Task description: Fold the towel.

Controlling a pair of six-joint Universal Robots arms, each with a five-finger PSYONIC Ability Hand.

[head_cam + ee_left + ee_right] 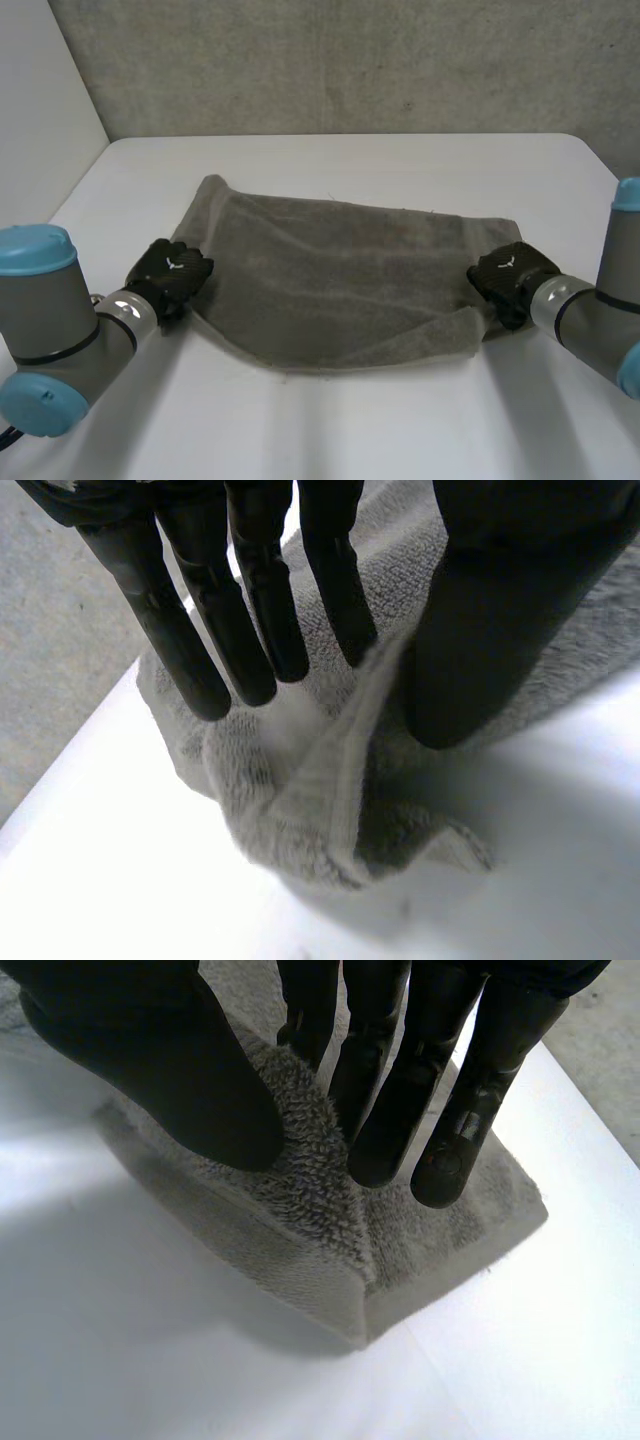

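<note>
Nearest the table's [330, 430] left edge, the left arm [45, 330] reaches in from the near left corner, and the left hand [172, 270] sits on the left edge of the towel [340, 280]. Its wrist view shows a ridge of the cloth standing up between the straight fingers [250, 630] and the thumb [480, 630], pinched there (the pile is bunched and creased just below the fingertips). The grey towel lies across the middle of the table, spread mostly flat. Its far left corner points toward the table's far edge, and its near edge bows shallowly toward the near edge. At the towel's near right corner the cloth is turned up and buckled. The right hand [512, 270] holds that corner: in its wrist view the thumb [170, 1070] and fingers [400, 1110] nip a raised fold, and the cloth tents below them. The right arm [600, 310] comes in from the table's right edge.
</note>
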